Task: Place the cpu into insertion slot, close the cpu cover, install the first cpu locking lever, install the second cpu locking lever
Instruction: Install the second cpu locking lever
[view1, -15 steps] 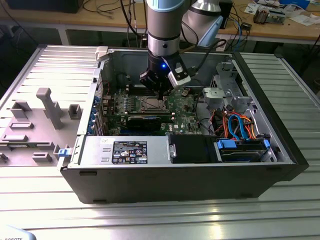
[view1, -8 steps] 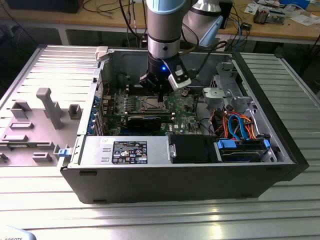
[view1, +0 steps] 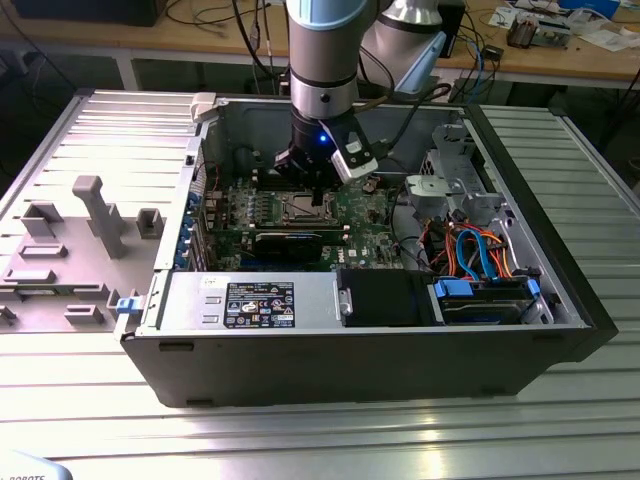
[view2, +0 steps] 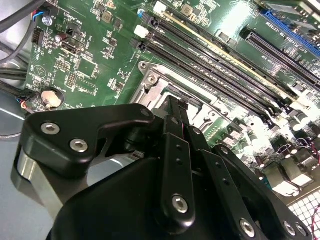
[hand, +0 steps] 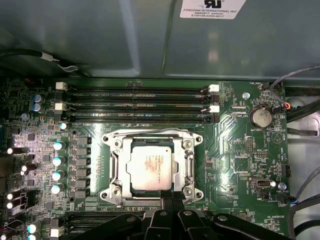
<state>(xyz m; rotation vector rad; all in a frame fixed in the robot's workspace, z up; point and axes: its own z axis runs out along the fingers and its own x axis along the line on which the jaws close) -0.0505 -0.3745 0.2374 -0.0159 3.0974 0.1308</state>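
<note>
The cpu (hand: 150, 169) lies flat in the socket on the green board (hand: 235, 165), silver top up. The cpu cover (hand: 117, 165), a grey metal frame, lies down around it. A thin wire lever (hand: 145, 132) runs along one edge of the socket. My gripper (hand: 170, 196) hangs low over the socket's edge, its two black fingers together with nothing visible between them. In the second wrist view the gripper (view2: 176, 102) tip sits just above the socket frame (view2: 155, 82). In the exterior view the gripper (view1: 318, 200) is inside the open computer case, right over the socket.
Memory slots (hand: 140, 100) run beside the socket. A black card (view1: 288, 243) and the power supply (view1: 250, 300) lie nearer the camera. Orange and blue cables (view1: 480, 250) and a drive cage fill the exterior view's right. A grey fixture tray (view1: 80, 230) stands outside the case.
</note>
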